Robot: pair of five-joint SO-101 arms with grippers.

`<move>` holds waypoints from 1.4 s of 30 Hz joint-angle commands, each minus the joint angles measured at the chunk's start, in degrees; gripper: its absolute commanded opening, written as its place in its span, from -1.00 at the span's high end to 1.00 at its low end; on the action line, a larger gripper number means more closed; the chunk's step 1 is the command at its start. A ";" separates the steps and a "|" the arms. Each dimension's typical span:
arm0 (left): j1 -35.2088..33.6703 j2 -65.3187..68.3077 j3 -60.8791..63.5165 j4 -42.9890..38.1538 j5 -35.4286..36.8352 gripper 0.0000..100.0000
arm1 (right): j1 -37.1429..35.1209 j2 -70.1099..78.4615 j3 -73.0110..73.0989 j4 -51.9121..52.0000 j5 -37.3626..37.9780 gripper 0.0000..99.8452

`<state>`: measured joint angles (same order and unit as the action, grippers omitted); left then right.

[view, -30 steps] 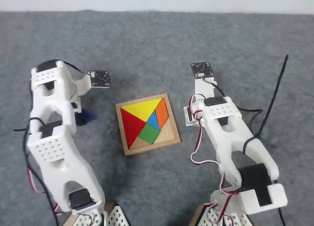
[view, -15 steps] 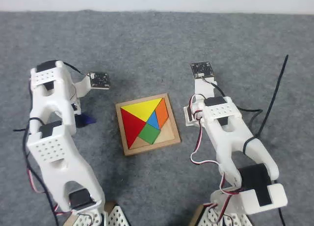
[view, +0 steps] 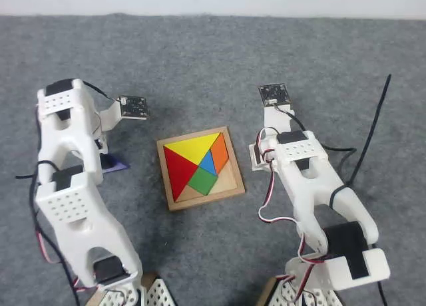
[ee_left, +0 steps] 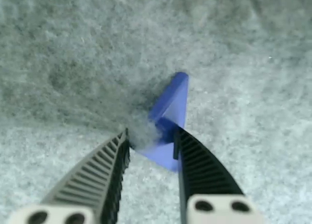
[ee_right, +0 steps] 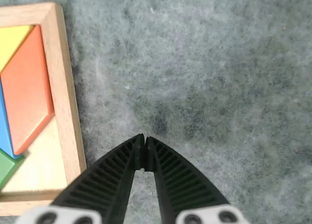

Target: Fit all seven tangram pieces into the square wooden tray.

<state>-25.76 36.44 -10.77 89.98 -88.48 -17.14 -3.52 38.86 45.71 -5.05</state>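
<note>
Tangram pieces (view: 193,148) in five colours lie in the square wooden tray (view: 206,198) on the grey carpet (view: 200,66), with a dark blue piece (view: 114,163) outside it beside the left arm (view: 66,153). At the left wrist, the left end effector (ee_left: 150,136) is partly closed, both fingers holding that tilted piece. At the right wrist, the right end effector (ee_right: 145,139) is pressed together just beside the tray's rim.

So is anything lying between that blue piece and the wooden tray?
Nothing visible. Only bare grey carpet lies between the blue piece by the left gripper and the wooden tray.
</note>
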 commanded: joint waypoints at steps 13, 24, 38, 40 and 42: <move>0.35 -5.19 7.60 7.12 -3.78 0.89 | -0.48 -0.48 -0.44 -0.92 1.05 0.98; -0.70 -5.19 9.80 9.67 -3.78 0.91 | -0.40 -0.48 -0.44 -0.92 1.05 0.98; -0.70 -5.19 12.97 10.29 -1.23 0.97 | -0.40 -0.48 -0.44 -0.92 1.05 0.98; -0.70 -6.33 14.37 10.37 -0.79 0.97 | -0.40 -0.48 -0.44 -0.92 1.05 0.98; -0.70 -9.14 17.10 10.29 -0.70 0.97 | -0.40 -0.48 -0.44 -0.92 1.05 0.98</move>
<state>-25.93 29.58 -0.57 98.68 -89.89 -17.14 -3.52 38.86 45.71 -5.05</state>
